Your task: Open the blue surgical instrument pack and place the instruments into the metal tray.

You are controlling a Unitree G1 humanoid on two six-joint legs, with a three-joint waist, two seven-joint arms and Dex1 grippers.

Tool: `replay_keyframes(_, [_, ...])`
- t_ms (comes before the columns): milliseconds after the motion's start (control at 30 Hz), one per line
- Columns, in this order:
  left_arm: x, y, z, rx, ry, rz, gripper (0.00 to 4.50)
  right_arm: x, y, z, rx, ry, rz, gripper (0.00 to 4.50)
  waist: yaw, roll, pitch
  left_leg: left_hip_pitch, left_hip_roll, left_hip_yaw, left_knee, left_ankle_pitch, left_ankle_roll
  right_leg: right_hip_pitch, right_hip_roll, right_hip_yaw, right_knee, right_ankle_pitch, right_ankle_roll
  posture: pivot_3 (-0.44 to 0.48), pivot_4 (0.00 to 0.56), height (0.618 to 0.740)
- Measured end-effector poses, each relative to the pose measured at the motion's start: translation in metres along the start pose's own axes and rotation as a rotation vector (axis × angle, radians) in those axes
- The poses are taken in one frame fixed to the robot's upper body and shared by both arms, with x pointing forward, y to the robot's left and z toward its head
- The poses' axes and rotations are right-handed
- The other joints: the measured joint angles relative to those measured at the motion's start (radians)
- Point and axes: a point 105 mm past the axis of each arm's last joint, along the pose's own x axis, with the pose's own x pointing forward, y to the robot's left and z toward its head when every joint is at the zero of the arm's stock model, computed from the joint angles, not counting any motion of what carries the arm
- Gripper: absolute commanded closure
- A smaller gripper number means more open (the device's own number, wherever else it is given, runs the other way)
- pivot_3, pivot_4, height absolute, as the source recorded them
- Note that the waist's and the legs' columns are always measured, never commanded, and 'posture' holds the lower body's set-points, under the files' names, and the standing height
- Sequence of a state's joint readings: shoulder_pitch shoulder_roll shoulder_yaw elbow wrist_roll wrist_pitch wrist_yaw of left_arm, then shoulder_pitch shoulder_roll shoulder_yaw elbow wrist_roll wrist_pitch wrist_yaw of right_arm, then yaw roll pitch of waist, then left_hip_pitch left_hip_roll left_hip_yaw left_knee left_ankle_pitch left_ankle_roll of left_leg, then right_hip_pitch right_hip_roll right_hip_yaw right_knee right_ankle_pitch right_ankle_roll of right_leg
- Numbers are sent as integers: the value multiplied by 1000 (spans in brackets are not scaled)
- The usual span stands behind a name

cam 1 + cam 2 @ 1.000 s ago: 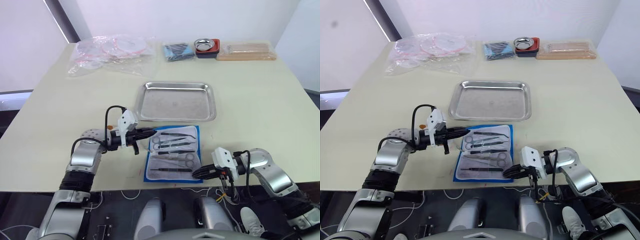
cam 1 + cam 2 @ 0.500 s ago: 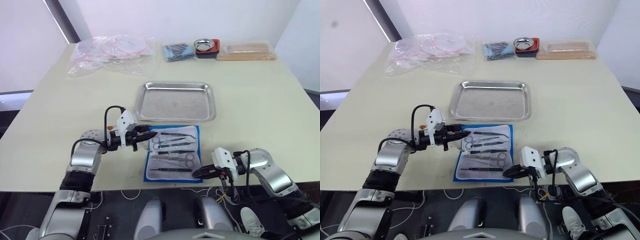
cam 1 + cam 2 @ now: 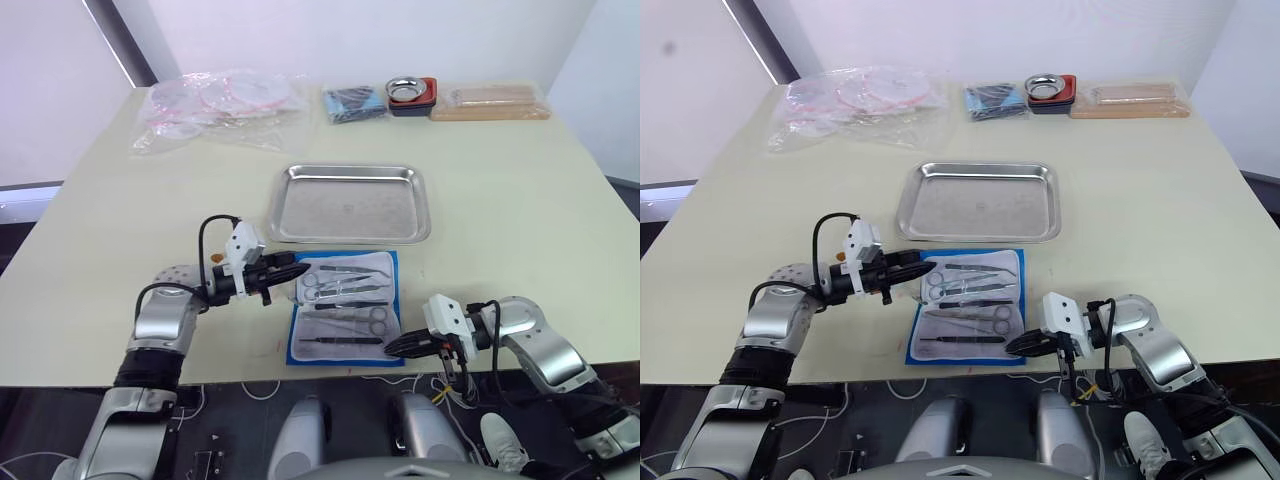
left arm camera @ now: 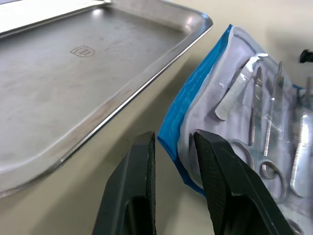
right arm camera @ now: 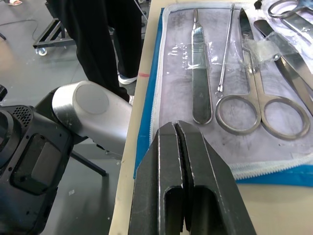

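Here the left gripper (image 3: pixel 291 272), jaws slightly parted, sits at the far left corner of the open bright blue fabric pack (image 3: pixel 345 308); the right gripper (image 3: pixel 396 347) is closed.

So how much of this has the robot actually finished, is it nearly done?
Only the first part. The blue surgical instrument pack already lies open beside the metal tray, with the instruments still tucked in its pale lining. In hand: the left gripper, jaws open, sits at the pack's edge; the right gripper, jaws shut, waits at the opposite edge. Left: moving every instrument into the tray, which holds none.
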State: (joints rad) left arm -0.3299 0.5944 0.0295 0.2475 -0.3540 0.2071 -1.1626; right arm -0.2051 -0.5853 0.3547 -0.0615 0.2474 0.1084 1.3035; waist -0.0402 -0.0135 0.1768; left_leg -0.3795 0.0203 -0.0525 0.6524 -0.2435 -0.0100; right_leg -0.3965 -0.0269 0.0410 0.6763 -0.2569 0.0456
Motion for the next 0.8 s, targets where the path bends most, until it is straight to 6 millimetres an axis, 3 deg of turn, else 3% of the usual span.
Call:
replay_keyframes(233, [-8, -7, 3, -1, -11, -32, 3158, -3, 2, 0, 33, 8, 10, 4500, 1, -1, 1, -2, 0, 0, -1, 0, 0, -1, 0, 0, -2, 0, 0, 0, 150, 740])
replay_keyframes(567, [-29, -17, 17, 77, -23, -78, 3120, -10, 6, 9, 51, -1, 20, 229, 2, -4, 4, -3, 1, 0, -3, 0, 0, -2, -1, -1, -5, 0, 0, 0, 150, 740])
replay_keyframes(700, [-43, -22, 24, 120, -6, -116, 3120, -23, 2, 20, 41, -33, -18, 52, 3, -5, 5, -6, 1, -1, -3, 0, 0, -2, -1, -2, -9, 0, 0, 0, 150, 740])
replay_keyframes(800, [-48, -26, 38, 178, -17, -143, 3120, -33, -6, 41, 3, -99, -60, 52, 4, -5, 5, -8, 1, -1, -4, 0, 0, -2, -2, -3, -13, 1, 0, 0, 150, 740])
